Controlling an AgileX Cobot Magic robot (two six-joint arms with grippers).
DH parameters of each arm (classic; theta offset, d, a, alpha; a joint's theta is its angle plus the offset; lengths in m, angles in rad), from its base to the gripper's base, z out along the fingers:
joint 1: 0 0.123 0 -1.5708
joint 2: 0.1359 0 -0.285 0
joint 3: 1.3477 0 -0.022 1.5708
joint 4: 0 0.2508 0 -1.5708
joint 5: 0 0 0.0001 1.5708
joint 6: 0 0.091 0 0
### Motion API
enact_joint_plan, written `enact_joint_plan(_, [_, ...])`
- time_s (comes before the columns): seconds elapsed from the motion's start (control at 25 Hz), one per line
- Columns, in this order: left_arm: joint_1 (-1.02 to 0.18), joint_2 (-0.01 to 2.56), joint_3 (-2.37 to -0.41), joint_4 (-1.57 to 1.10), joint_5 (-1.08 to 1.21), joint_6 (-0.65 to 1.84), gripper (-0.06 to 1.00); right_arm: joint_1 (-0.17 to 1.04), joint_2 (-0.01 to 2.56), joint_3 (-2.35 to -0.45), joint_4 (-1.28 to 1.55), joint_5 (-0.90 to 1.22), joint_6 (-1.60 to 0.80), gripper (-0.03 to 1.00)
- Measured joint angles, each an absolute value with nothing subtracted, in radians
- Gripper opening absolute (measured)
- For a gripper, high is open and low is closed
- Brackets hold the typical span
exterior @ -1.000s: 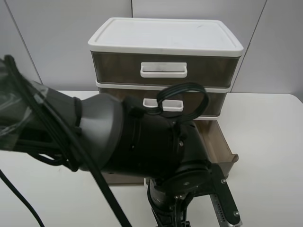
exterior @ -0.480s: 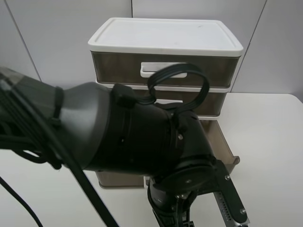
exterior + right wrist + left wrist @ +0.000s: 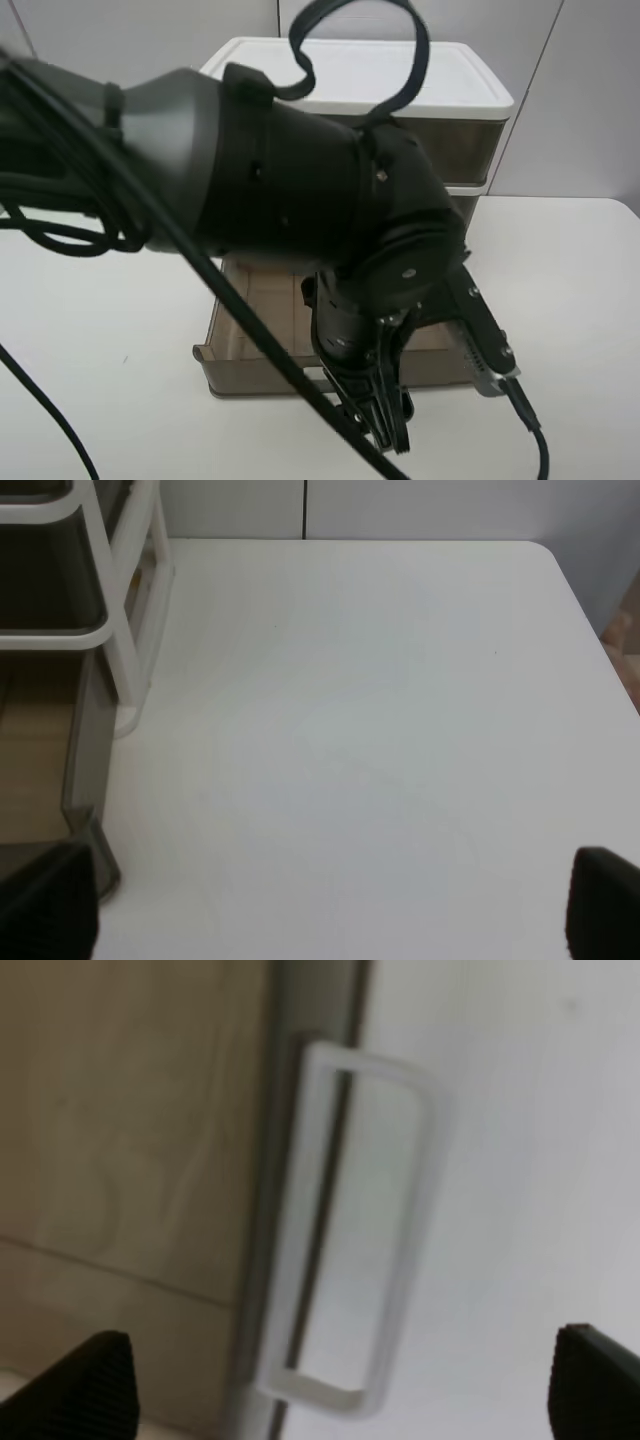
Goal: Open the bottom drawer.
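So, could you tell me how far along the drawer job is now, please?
Done: the bottom drawer stands pulled well out, its floor exposed. In hand: the left gripper hangs open over the white handle, clamping nothing. Left: seemingly only backing away.

bottom drawer (image 3: 250, 378): no text
drawer unit lid (image 3: 450, 80): no label
table (image 3: 380, 730): no writing
arm (image 3: 280, 190): no readable brand

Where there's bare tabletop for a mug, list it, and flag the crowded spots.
Free: the white tabletop right of the white-framed drawer stack, out to the table's edge; also the strip left of the pulled-out smoky-brown bottom drawer. Crowded: in front of that drawer, where the bulky black left arm hangs over it.
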State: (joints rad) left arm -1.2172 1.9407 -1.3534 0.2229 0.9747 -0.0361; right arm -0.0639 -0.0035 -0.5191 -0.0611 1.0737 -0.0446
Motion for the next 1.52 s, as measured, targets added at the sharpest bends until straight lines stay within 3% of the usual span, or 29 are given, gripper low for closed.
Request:
enact_joint_plan(0.64, [-1.027, 1.83, -1.485, 0.274, 1.067, -0.032, 0.78, -0.064, -0.004, -0.519, -0.061, 1.074, -0.045, 0.83])
enact_joint_plan(1.04, [-0.997, 1.635, -1.485, 0.282, 1.13, -0.083, 0.78, -0.064, -0.004, -0.519, -0.061, 1.074, -0.045, 0.83])
enact_joint_plan(1.52, [-0.996, 1.23, -1.225, 0.302, 1.159, -0.116, 0.78, -0.064, -0.004, -0.519, -0.061, 1.074, -0.045, 0.83])
